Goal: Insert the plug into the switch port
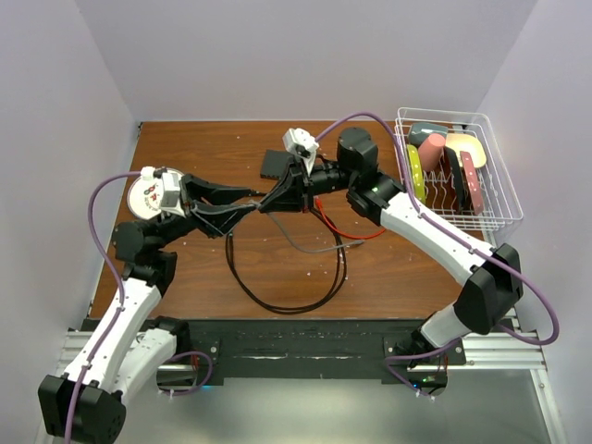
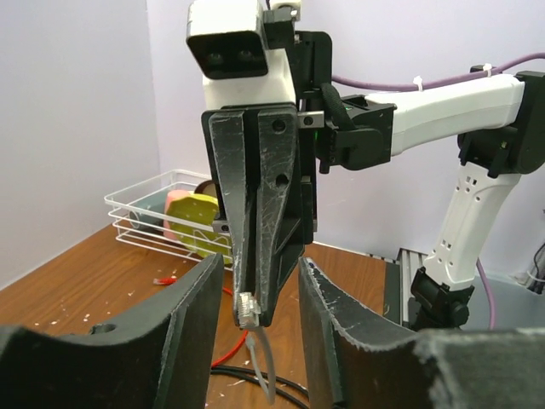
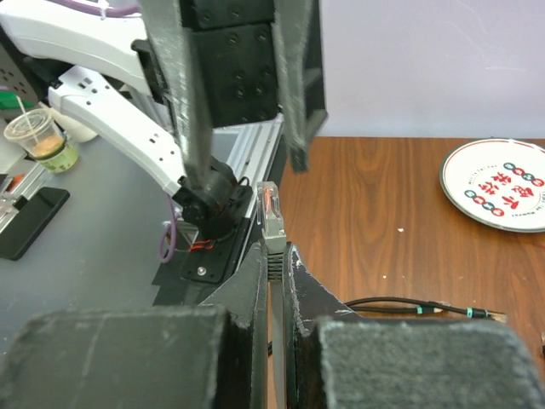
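Note:
My right gripper (image 3: 274, 253) is shut on the grey boot of a clear plug (image 3: 271, 211), which sticks out past its fingertips. The plug's grey cable (image 1: 305, 245) trails down to the table. In the left wrist view the plug (image 2: 247, 308) hangs between my left gripper's open fingers (image 2: 196, 332), which touch nothing. In the top view the left gripper (image 1: 252, 196) and right gripper (image 1: 266, 203) meet above the table's middle. The flat black switch box (image 1: 280, 164) lies behind them; its ports do not show.
A white plate (image 1: 148, 194) lies at the left, partly under the left wrist. A white wire basket (image 1: 458, 171) with coloured items stands at the back right. A black cable loop (image 1: 277, 305) and a red cable (image 1: 356, 231) lie on the table.

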Motion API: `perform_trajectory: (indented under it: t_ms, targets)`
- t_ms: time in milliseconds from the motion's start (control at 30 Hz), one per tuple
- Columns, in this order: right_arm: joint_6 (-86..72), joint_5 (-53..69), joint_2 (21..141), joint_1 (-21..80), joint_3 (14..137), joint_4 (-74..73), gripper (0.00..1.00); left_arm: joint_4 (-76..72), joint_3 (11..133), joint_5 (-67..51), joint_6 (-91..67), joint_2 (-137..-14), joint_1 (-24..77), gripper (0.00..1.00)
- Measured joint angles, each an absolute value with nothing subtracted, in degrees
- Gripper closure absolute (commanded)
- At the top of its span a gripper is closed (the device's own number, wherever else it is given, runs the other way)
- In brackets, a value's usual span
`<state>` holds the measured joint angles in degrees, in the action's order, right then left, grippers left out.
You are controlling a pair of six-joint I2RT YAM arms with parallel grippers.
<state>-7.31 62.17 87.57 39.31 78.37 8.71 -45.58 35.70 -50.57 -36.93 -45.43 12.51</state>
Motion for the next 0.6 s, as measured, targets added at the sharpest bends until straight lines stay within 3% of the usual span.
perform_trajectory:
  t_ms: [400, 600]
  targets:
    - [-9.8, 62.6, 86.9, 39.3, 77.4, 11.9, 1.0, -49.8, 34.8, -53.4, -39.0, -47.8, 12.5, 0.7]
    - [-11.6, 63.2, 86.9, 39.5, 77.3, 13.7, 1.0, -53.1, 34.7, -53.7, -40.8, -49.0, 12.5, 1.0]
